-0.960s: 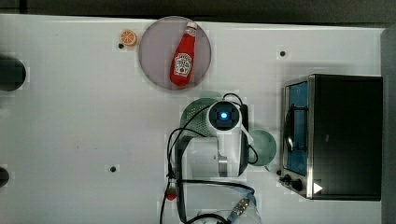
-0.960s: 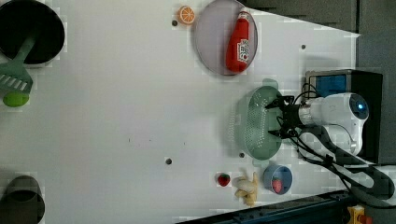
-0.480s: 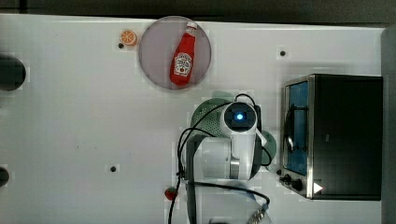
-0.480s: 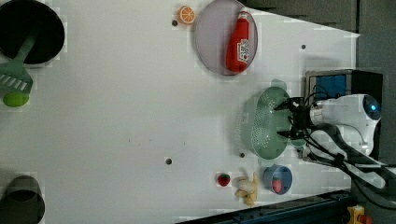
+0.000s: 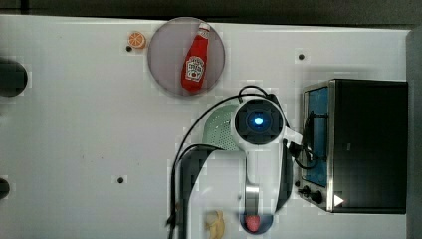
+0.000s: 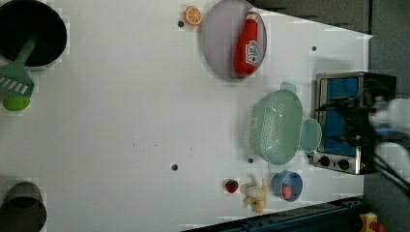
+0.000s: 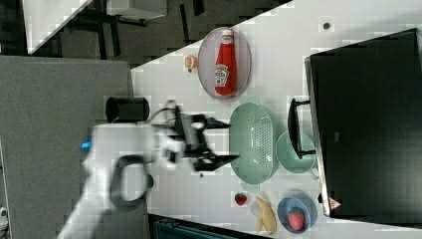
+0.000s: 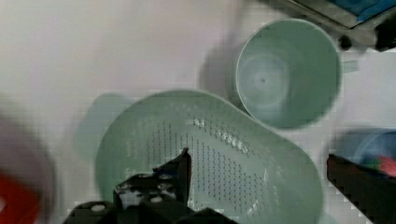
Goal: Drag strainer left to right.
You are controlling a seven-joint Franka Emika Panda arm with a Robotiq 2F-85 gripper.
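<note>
The strainer [image 6: 275, 126] is a pale mint-green oval colander with a perforated base, standing on the white table beside the toaster oven [image 6: 348, 121]. It also shows as the strainer [image 7: 252, 142] in the right view, and the wrist view looks down into the strainer [image 8: 210, 158]. In the top view the arm's wrist covers all but the left part of the strainer [image 5: 221, 130]. My gripper [image 7: 224, 142] hangs above the strainer, open, with nothing between its fingers. One dark finger [image 8: 180, 170] shows over the strainer's base.
A round mint cup [image 6: 310, 136] touches the strainer's toaster side. A grey plate [image 5: 164, 64] holds a ketchup bottle [image 5: 195, 59], with an orange slice [image 5: 136, 40] beside it. A blue bowl [image 6: 286, 186], banana [image 6: 256, 193] and strawberry [image 6: 232, 185] lie near the table edge.
The strainer slid a little toward the toaster oven, then stopped. My gripper has risen out of it and moved to the left view's right, still open.
</note>
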